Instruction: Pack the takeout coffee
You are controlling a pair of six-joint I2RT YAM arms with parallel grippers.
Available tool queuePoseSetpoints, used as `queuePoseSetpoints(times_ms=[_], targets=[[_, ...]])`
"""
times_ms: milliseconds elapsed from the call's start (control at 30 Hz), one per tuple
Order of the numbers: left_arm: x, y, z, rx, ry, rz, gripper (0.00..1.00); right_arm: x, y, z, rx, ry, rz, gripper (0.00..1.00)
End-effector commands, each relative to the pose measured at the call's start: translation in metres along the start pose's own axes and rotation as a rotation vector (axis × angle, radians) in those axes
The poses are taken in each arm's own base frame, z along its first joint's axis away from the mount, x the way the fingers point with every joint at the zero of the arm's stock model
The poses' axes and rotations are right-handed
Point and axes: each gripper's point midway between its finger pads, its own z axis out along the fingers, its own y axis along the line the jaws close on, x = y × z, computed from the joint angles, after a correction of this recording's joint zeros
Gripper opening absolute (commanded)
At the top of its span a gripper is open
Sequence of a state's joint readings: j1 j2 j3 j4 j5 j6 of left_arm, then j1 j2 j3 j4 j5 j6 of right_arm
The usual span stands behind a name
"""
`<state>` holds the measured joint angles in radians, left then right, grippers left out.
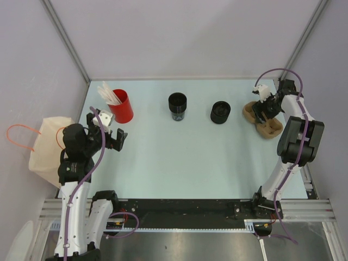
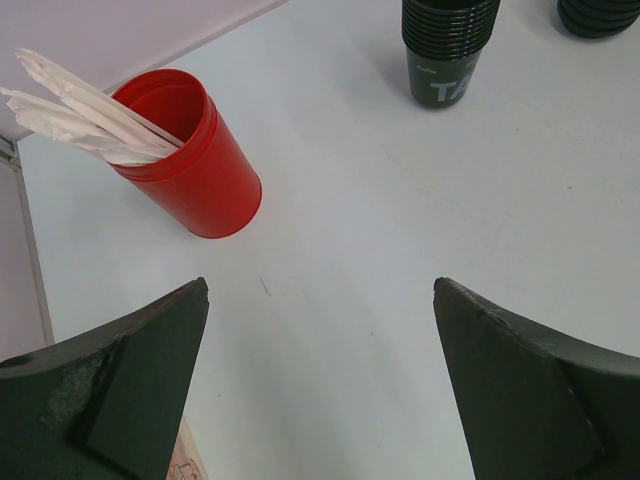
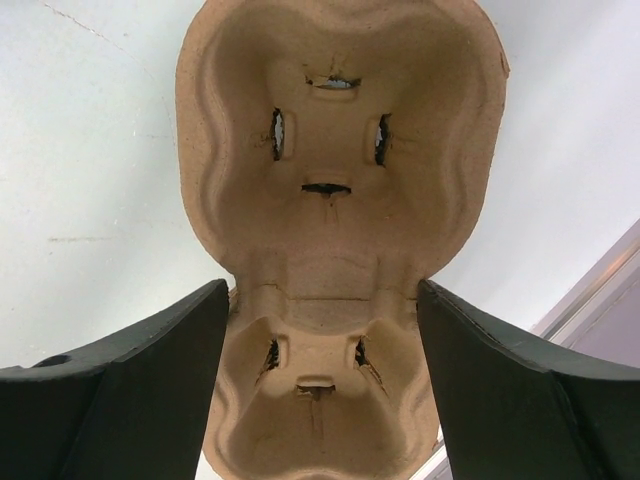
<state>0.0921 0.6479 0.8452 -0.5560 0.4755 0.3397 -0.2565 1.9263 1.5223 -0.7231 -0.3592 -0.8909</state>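
The takeout coffee [image 1: 177, 106] is a black cup standing at the back middle of the table; the left wrist view shows it at the top [image 2: 448, 50]. My left gripper [image 1: 118, 138] hangs open and empty [image 2: 320, 285] near the left edge, just in front of the red cup. My right gripper [image 1: 266, 109] is over a brown pulp cup carrier [image 1: 265, 124] at the far right. Its jaws stand open astride the narrow waist of the carrier [image 3: 330, 120], very close on both sides [image 3: 322, 290]. Both cup wells are empty.
A red cup [image 1: 123, 106] with white sticks stands at the back left [image 2: 195, 165]. A squatter black round piece [image 1: 220, 112] sits right of the coffee cup [image 2: 600, 15]. A beige bag [image 1: 46, 144] with orange handles hangs off the table's left edge.
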Motion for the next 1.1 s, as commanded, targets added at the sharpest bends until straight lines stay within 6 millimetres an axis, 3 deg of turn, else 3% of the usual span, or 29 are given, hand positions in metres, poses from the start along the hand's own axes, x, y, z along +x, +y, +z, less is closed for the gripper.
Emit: queuePoseSetpoints(times_ms=[0, 167, 533, 967, 1067], targets=[[-0.007, 0.000, 0.000, 0.003, -0.030, -0.004, 0.99, 0.000, -0.002, 0.003, 0.014, 0.003, -0.007, 0.78], [-0.007, 0.000, 0.000, 0.004, -0.032, -0.003, 1.00, 0.002, -0.003, 0.004, 0.017, 0.009, 0.006, 0.70], [-0.007, 0.000, 0.000, 0.004, -0.033, -0.003, 1.00, -0.013, -0.004, -0.012, 0.045, -0.032, -0.005, 0.60], [-0.007, 0.000, -0.001, 0.005, -0.034, -0.004, 1.00, -0.032, -0.005, -0.034, 0.074, -0.095, -0.015, 0.57], [-0.008, 0.000, 0.000, 0.007, -0.034, -0.003, 0.99, -0.032, -0.007, -0.035, 0.085, -0.087, -0.018, 0.62]])
